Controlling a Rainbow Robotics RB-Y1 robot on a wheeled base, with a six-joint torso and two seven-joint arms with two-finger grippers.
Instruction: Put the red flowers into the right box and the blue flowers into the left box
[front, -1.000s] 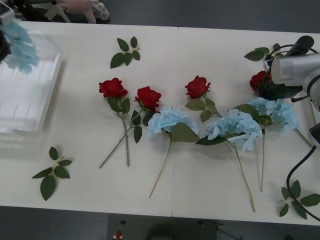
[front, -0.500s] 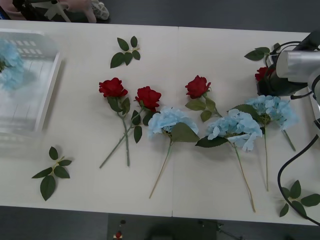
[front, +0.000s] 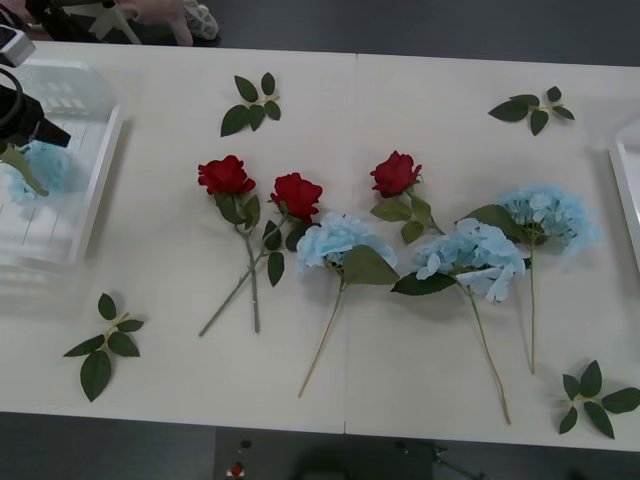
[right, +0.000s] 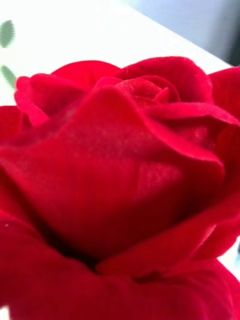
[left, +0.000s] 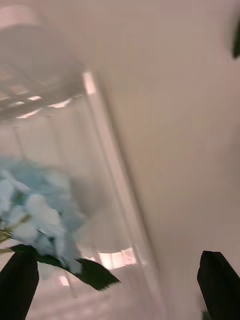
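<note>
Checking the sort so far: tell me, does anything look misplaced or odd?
Nothing stands out: one blue flower lies inside the left box, where it belongs. Three red flowers and three blue ones wait unsorted on the table.

No readable text, labels or numbers (anywhere); none.

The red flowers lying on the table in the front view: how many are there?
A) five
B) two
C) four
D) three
D: three red flowers lie on the table, two close together and one farther toward the right box.
</note>
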